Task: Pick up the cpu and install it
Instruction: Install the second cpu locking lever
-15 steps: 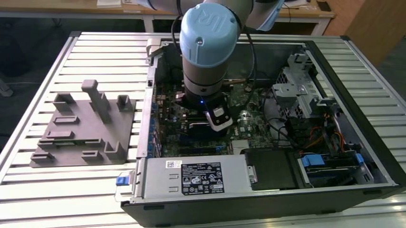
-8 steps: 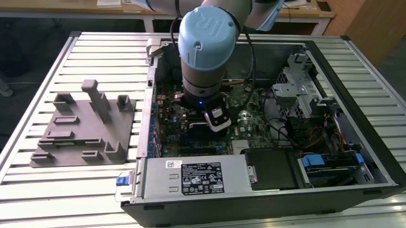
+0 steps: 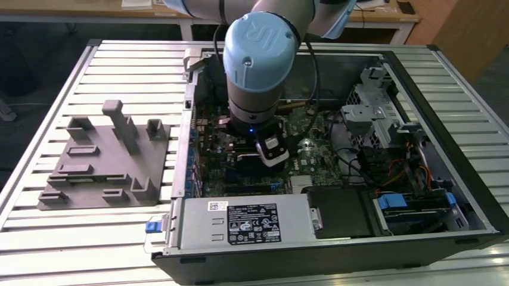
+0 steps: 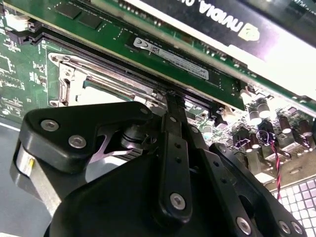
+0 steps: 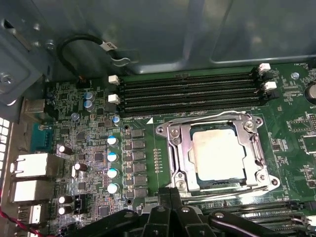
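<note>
A slatted metal worktop [image 3: 111, 238] carries an open computer case [image 3: 445, 196]; the cpu [image 5: 218, 153] already lies in its socket [image 5: 173, 143]; the pincer [image 5: 170, 197] hovers just beside, apparently closed and empty; installation looks largely done.

1. The robot arm [image 3: 256, 59] is a thick round tube. It is silver-grey.
2. A light blue cap [image 3: 258, 36] sits on its big joint. The cap has pale letters pressed into it.
3. A thin black cable [image 3: 316, 65] runs down beside the arm.
4. Lower down, the wrist part [image 3: 250, 128] is black, with a small blue light on it.
5. A small white and black block [image 3: 273, 150] hangs under the wrist.
6. The gripper [image 4: 170, 106] is made of black metal bars with rounded ends.
7. Round silver screws [image 4: 177, 200] hold the bars together.
8. A shiny silver piece [image 4: 24, 163] with a bit of yellow shows at one side.
</note>
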`<state>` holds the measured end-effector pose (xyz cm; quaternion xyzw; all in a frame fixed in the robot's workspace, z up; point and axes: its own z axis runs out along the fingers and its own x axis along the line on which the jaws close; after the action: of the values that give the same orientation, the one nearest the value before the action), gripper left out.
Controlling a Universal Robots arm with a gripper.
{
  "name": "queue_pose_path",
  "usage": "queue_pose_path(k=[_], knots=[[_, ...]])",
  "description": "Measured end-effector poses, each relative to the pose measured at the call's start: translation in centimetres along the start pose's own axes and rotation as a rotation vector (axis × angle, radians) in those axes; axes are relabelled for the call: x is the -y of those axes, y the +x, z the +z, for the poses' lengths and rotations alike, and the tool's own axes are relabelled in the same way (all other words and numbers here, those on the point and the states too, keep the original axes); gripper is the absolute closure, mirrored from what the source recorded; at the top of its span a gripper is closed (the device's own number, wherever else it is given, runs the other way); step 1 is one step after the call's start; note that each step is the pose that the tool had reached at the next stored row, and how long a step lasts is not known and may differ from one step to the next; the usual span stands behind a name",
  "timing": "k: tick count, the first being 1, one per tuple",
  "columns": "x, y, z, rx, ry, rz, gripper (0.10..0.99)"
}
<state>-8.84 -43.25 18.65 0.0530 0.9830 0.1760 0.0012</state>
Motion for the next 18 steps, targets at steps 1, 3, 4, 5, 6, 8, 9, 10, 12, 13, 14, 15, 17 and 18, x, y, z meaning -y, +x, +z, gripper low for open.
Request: queue_pose_path(k=[1,3,4,5,6,8,9,10,12,13,14,15,17,18], knots=[[0.00,0.01,0.02,0.0001,0.000,0.000,0.980],[0.00,0.05,0.05,0.0002,0.000,0.000,0.980],[-0.01,0.07,0.07,0.0002,0.000,0.000,0.980],[-0.05,0.11,0.09,0.0002,0.000,0.000,0.980],[-0.09,0.14,0.12,0.0001,0.000,0.000,0.980],[-0.25,0.22,0.21,0.0003,-0.001,0.000,0.980],[-0.33,0.24,0.24,0.0003,-0.001,0.000,0.980],[-0.40,0.26,0.25,0.0002,0.000,0.000,0.980],[-0.51,0.28,0.29,0.0001,0.000,0.000,0.980],[-0.54,0.28,0.30,0.0002,0.002,0.000,0.980],[-0.57,0.29,0.31,0.0004,0.003,0.000,0.980],[-0.61,0.30,0.33,0.0007,0.005,0.000,0.980],[-0.74,0.33,0.37,0.0008,0.007,0.000,0.980],[-0.82,0.34,0.39,0.0007,0.007,0.000,0.980]])
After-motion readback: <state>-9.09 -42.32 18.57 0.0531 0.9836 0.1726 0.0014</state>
